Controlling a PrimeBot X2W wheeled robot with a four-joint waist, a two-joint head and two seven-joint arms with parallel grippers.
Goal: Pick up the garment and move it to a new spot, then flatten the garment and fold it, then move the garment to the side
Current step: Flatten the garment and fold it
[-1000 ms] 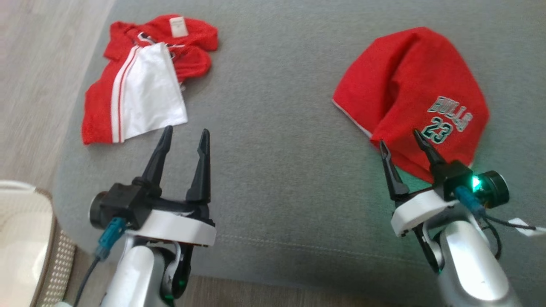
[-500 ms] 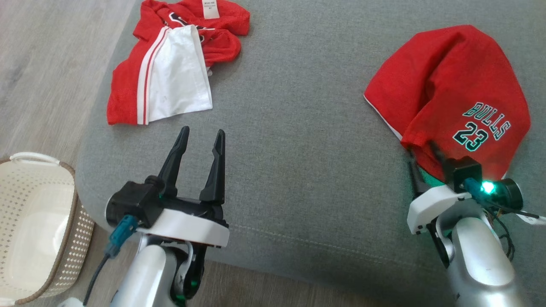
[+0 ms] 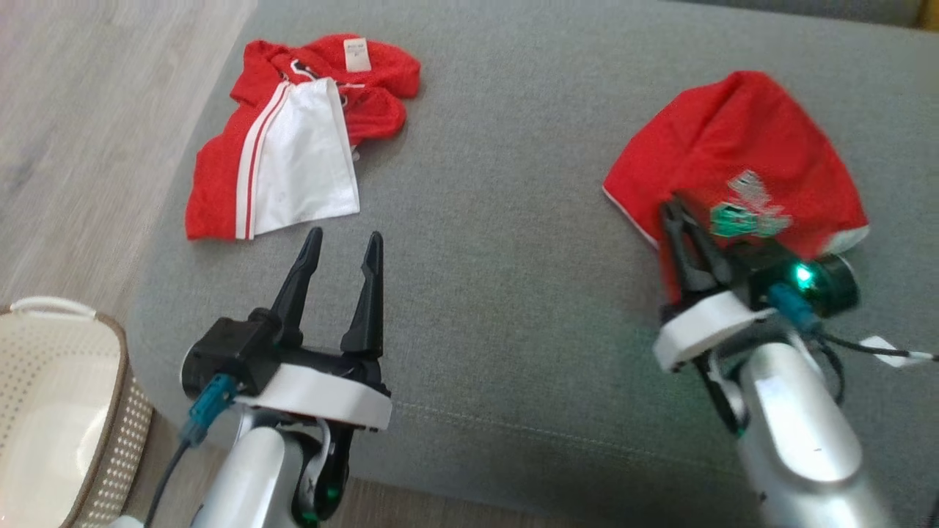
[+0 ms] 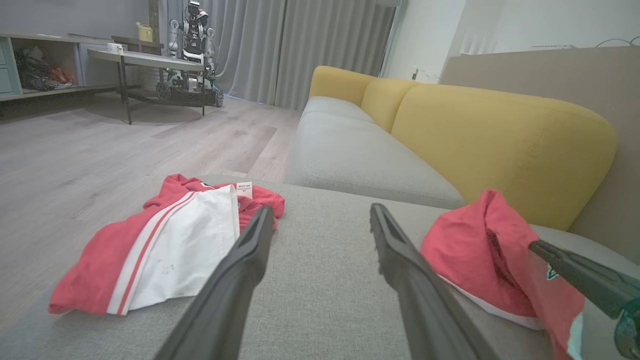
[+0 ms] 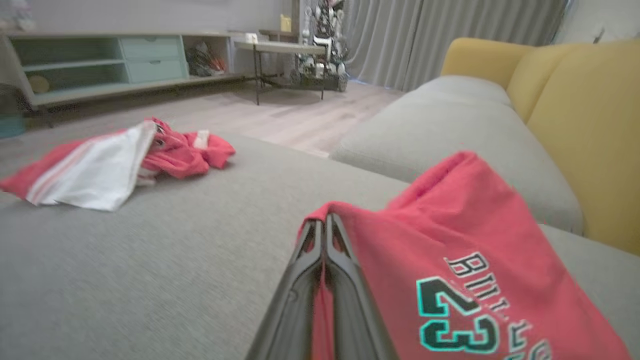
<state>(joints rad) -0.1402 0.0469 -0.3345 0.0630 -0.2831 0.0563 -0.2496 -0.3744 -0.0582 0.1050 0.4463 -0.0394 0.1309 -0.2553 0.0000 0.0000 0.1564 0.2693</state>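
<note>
The garment (image 3: 748, 147) is red with a green and white "23" print and lies bunched at the right of the grey seat cushion (image 3: 499, 242). My right gripper (image 3: 673, 209) is shut on its near left edge, and red cloth is pinched between the closed fingers (image 5: 324, 220). The garment (image 5: 450, 240) drapes to the right of those fingers. My left gripper (image 3: 343, 236) hovers open over the cushion, holding nothing. In the left wrist view my left gripper (image 4: 322, 210) points between both cloths, with the garment (image 4: 465, 250) at the right.
A second red and white garment (image 3: 293, 147) lies crumpled at the cushion's far left corner. A cream basket (image 3: 51, 304) stands on the wooden floor at the lower left. A yellow sofa back (image 4: 500, 135) rises behind the cushion. The cushion's front edge runs just before both arms.
My right gripper has shut on the garment's near edge and drawn it up and leftward; the print now looks blurred. The head camera has shifted. My left gripper stays open.
</note>
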